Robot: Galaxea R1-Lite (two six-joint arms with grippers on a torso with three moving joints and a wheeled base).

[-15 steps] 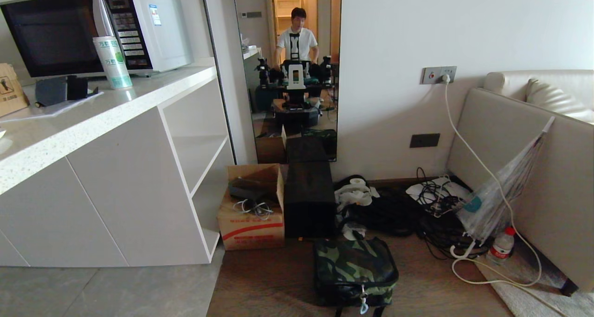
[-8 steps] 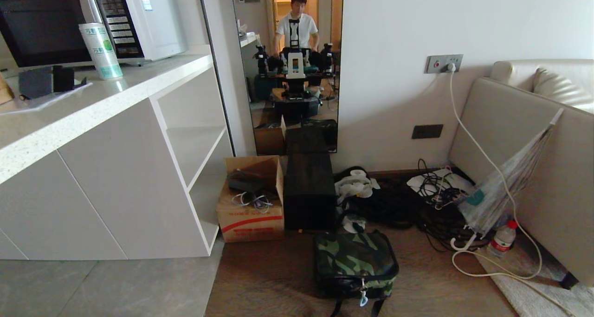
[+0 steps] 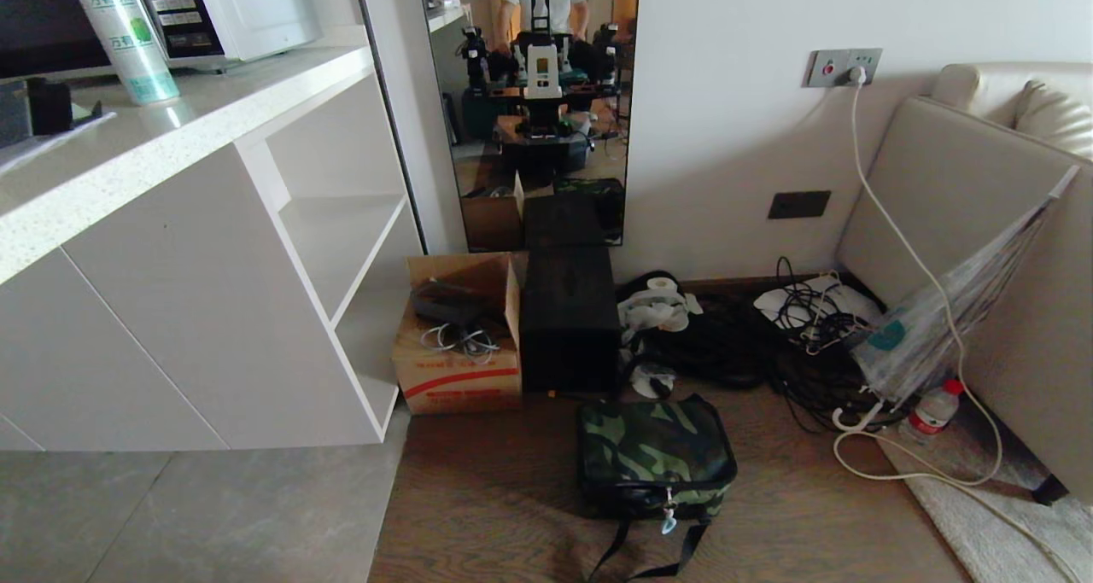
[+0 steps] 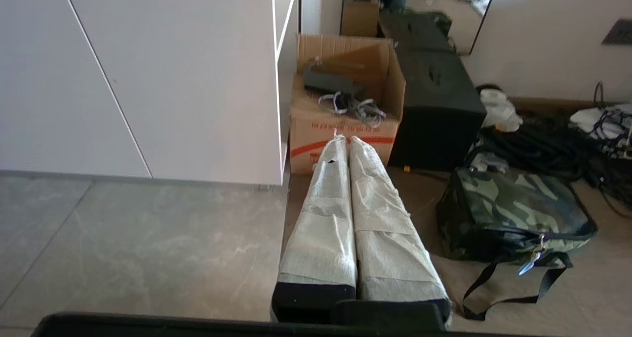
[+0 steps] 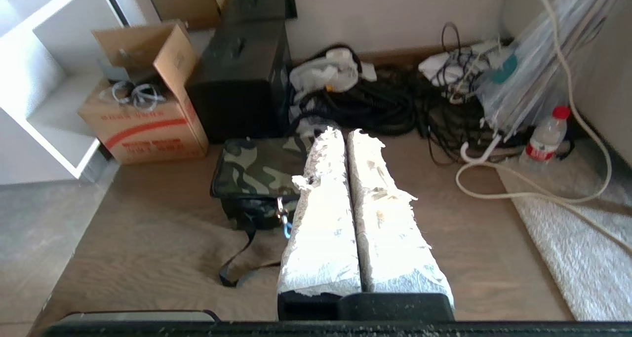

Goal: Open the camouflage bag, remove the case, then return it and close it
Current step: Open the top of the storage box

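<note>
I see the soft rectangular green-and-black camouflage bag [image 3: 653, 457] lying flat on the brown wooden floor [image 3: 811, 515], zipped closed, with a pale blue zipper loop [image 3: 668, 525] hanging at its front edge and black straps [image 3: 636, 553] spread on the floor before it. The case is not visible to me; I cannot tell whether it is inside the bag.

In my left wrist view the left gripper [image 4: 346, 140] hangs above the floor with its two white-wrapped fingers [image 4: 326, 213] pressed together, holding nothing. The camouflage bag [image 4: 513, 218] lies beside these jaws, toward the robot's right and apart from them. Beyond the fingertips stands a brown cardboard box with red print [image 4: 345, 105], with a dark device and grey cables inside, and next to it a tall black cabinet-like box [image 4: 437, 110].

In my right wrist view the right gripper [image 5: 347, 132] is also clenched, its white-wrapped fingers [image 5: 385, 218] touching each other along their length, empty. The bag [image 5: 256, 179] lies under and to the robot's left of these jaws; the fingers cover one part of it in the view, and I cannot tell the height between them. Ahead of the jaws there is a heap of black cables [image 5: 365, 107]. To the right side lie a folded transparent umbrella [image 5: 523, 80], a small plastic bottle with red cap [image 5: 543, 139] and a white cord [image 5: 538, 194] on the floor
</note>
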